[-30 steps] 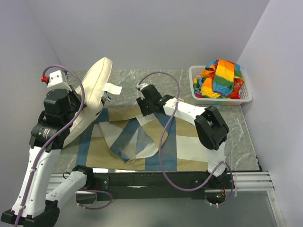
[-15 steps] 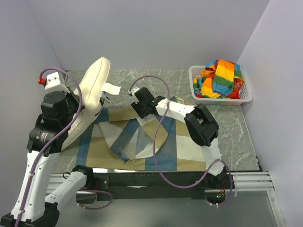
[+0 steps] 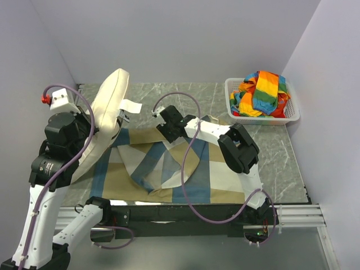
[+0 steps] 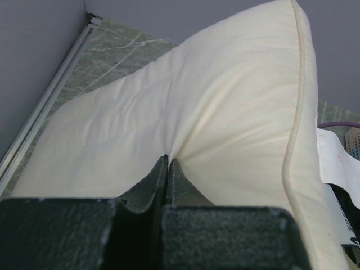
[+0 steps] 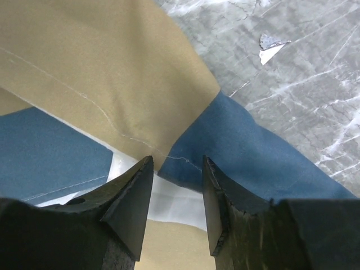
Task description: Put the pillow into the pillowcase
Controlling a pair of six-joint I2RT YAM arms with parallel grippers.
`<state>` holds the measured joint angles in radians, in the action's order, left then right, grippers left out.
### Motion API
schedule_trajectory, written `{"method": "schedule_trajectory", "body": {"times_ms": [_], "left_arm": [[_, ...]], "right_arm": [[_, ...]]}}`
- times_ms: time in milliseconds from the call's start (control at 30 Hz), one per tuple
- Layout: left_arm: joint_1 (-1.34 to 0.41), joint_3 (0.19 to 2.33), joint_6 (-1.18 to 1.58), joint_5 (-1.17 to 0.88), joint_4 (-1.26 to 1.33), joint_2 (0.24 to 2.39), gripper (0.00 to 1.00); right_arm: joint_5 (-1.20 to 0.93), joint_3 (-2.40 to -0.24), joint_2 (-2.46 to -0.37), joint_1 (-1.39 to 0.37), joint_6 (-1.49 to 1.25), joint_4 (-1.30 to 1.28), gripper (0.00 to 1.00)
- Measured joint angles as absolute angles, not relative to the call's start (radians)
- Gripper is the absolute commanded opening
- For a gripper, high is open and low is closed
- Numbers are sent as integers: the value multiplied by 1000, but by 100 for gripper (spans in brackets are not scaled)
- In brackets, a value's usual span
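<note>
We note the left gripper [image 4: 167, 166] pinched tight on a fold of the pillow [image 3: 107, 118], which stands tilted on edge at the left of the top view. The right gripper [image 5: 177, 163], jaws apart, sits over the pillowcase [image 3: 169, 169] edge, center frame. The case lies spread on the table [image 3: 281, 152].

The raised pillow [image 3: 107, 121] and the left arm [image 3: 59, 140] fill the left side of the table [image 3: 152, 90], close against the left wall [image 3: 34, 56]. The right arm [image 3: 236, 143] with its looping cable [image 3: 184, 174] lies across the middle of the pillowcase [image 3: 129, 180]. Bare table lies open along the back wall [image 3: 180, 39] and down the right edge, broken only by the basket [image 3: 264, 120] in the far right corner.
</note>
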<state>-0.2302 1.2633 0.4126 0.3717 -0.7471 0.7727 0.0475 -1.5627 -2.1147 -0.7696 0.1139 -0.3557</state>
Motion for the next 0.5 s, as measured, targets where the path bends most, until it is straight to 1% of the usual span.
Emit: {"method": "schedule_trajectory", "body": {"times_ms": [233, 500], "left_arm": [[-230, 1262, 412, 372, -747, 768, 1], [-230, 1250, 413, 371, -746, 762, 1]], "right_arm": [[35, -1517, -2072, -770, 121, -360, 50], [32, -1515, -2038, -770, 126, -365, 50]]}}
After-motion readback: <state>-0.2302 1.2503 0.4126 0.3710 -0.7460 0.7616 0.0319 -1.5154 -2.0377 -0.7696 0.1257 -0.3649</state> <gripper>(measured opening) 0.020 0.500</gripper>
